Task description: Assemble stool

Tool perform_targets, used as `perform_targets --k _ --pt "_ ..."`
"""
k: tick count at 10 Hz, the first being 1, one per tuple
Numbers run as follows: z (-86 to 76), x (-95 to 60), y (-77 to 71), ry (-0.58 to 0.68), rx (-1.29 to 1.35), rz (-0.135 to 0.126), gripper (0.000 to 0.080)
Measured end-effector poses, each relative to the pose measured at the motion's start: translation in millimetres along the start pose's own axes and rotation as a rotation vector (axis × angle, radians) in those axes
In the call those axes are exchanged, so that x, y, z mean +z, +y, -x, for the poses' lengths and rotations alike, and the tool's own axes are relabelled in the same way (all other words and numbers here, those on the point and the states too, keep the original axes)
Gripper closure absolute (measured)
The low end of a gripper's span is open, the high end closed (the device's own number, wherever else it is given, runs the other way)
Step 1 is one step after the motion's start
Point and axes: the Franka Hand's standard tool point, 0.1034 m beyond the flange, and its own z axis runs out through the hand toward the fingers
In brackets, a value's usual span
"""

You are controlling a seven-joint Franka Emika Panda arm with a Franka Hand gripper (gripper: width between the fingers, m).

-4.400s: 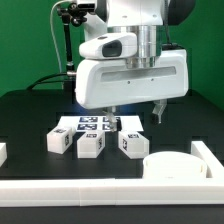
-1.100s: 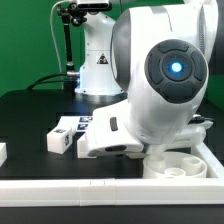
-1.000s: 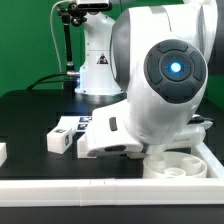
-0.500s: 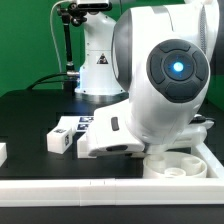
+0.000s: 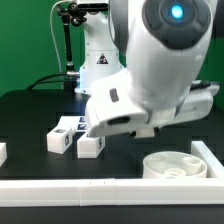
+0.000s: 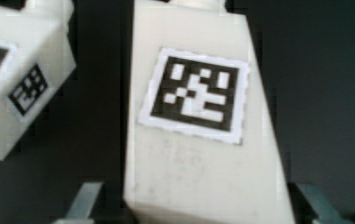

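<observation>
In the wrist view a white stool leg (image 6: 192, 110) with a square tag lies lengthwise between my fingers (image 6: 89, 200). My gripper (image 6: 197, 203) is shut on it, one finger at each side. A second leg (image 6: 14, 85) lies close beside it. In the exterior view two legs (image 5: 58, 141) (image 5: 90, 146) stand on the black table at the exterior view's left. The round white seat (image 5: 180, 165) lies at the front right. The arm's body partly hides my gripper and the held leg in that view.
The marker board (image 5: 72, 125) lies flat behind the two legs. A long white rail (image 5: 100, 190) runs along the table's front edge, with another rail piece (image 5: 212, 155) at the exterior view's right. A black stand (image 5: 66, 45) rises at the back left.
The arm was low over the legs and seat and has now tilted. The third leg no longer stands on the table beside the other two.
</observation>
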Motion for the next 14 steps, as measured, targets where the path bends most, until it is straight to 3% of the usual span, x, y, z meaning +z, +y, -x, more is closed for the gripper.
perform_targets --k 1,5,6,8,10,14 --pt "3.7 -8.3 -1.6 0.016 -0.001 0.003 0.0472" --pt "-9.0 -11.6 -0.1 0.088 -0.001 0.012 0.0472" --pt "-20.4 -20.0 2.0 0.190 -0.016 0.025 0.0472" --pt "-25.3 -53.3 -0.5 0.413 -0.003 0.006 0.0472" --pt "-24.4 -71.9 -2.1 0.542 0.004 0.010 0.0472" --pt "-36.9 -77.5 7.3 0.848 0.021 0.058 0.0472"
